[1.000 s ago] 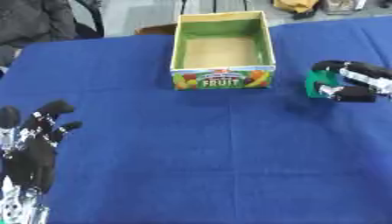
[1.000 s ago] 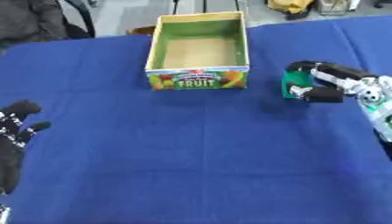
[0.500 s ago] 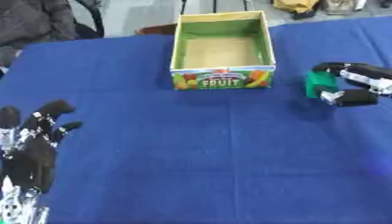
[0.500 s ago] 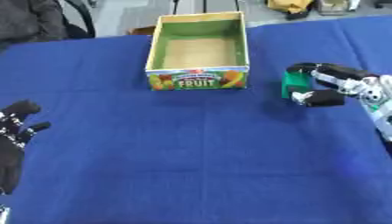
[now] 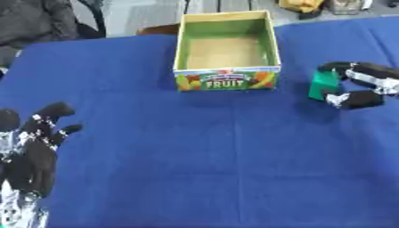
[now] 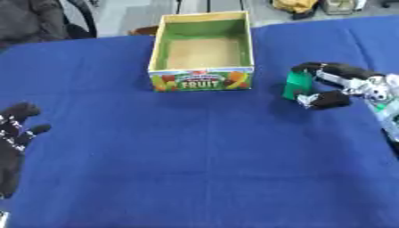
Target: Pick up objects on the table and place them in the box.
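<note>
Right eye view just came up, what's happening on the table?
The right robot hand has its fingers and thumb curled round a green block on the blue table, to the right of the box. The box, labelled FRUIT, is open and looks empty. The left robot hand rests open near the lower left corner, holding nothing. Whether the block is off the cloth yet cannot be told.

Green object [image 6: 295, 84] partly hidden behind right hand [image 6: 336, 84], shape unclear, possibly block; left hand [image 5: 31, 153] cut off at edge.
</note>
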`<state>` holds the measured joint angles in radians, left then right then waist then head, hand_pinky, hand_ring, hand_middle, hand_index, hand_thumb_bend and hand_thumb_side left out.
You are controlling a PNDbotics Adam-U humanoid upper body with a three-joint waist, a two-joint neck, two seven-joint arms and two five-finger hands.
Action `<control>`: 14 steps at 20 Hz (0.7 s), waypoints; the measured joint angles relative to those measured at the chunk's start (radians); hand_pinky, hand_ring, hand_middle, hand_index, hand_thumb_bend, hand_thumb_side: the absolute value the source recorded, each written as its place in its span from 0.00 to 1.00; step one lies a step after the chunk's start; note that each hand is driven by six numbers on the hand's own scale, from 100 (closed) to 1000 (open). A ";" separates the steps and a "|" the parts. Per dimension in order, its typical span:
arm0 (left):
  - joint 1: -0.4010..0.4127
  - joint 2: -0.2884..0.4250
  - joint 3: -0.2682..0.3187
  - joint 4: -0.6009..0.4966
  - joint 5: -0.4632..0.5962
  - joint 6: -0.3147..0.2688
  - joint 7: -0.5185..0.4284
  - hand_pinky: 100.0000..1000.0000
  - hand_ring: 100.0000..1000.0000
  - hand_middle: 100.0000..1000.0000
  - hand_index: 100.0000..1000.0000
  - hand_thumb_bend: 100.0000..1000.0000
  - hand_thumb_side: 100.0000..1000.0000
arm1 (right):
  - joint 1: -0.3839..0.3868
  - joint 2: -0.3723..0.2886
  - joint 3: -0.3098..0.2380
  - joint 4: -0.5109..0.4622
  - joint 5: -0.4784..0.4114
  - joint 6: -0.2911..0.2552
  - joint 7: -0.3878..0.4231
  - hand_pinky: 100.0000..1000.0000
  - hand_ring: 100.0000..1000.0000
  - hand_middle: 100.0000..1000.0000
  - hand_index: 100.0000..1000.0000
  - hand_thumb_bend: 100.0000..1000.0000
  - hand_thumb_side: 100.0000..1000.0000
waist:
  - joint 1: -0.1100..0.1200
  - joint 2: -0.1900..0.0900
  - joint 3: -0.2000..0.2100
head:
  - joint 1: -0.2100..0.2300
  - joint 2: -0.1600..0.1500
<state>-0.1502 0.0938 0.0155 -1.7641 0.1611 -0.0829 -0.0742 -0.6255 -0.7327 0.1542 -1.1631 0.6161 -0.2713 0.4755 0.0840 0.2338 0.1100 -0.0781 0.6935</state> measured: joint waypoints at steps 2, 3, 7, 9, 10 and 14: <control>0.000 -0.004 0.000 0.000 0.000 0.000 0.000 0.71 0.97 0.63 0.77 0.59 1.00 | -0.001 0.003 0.000 0.004 0.004 -0.001 -0.010 0.74 0.71 0.88 1.00 0.00 0.50 | 0.000 0.001 0.000 | 0.000 0.000; 0.000 -0.005 0.000 0.000 0.000 0.000 0.000 0.71 0.97 0.63 0.77 0.60 1.00 | -0.001 0.006 0.000 0.005 0.007 -0.001 -0.017 0.73 0.69 0.84 1.00 0.00 0.48 | 0.000 0.001 0.000 | 0.000 0.000; 0.000 -0.005 0.000 0.000 0.000 0.000 0.000 0.71 0.97 0.63 0.77 0.60 1.00 | -0.006 0.017 0.000 0.017 0.017 -0.004 -0.049 0.72 0.58 0.63 1.00 0.00 0.37 | 0.000 0.002 0.001 | -0.002 0.000; 0.000 -0.005 0.000 0.000 0.000 0.000 0.000 0.71 0.97 0.63 0.76 0.60 1.00 | -0.007 0.021 0.000 0.021 0.024 -0.004 -0.072 0.70 0.53 0.55 1.00 0.00 0.32 | 0.001 0.003 0.001 | -0.002 0.000; 0.000 -0.005 0.000 0.000 0.000 0.000 0.000 0.71 0.97 0.63 0.76 0.60 1.00 | -0.007 0.026 -0.001 0.023 0.026 -0.004 -0.084 0.69 0.51 0.52 1.00 0.00 0.30 | 0.001 0.003 0.001 | -0.002 0.000; 0.000 -0.005 0.000 0.000 -0.001 -0.001 -0.001 0.71 0.97 0.63 0.76 0.60 1.00 | -0.006 0.041 -0.006 0.028 0.038 0.004 -0.138 0.64 0.44 0.38 1.00 0.00 0.19 | 0.003 0.007 0.001 | -0.002 0.000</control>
<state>-0.1502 0.0886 0.0155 -1.7639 0.1598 -0.0834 -0.0750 -0.6319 -0.6919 0.1477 -1.1351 0.6536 -0.2675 0.3372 0.0867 0.2406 0.1106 -0.0803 0.6935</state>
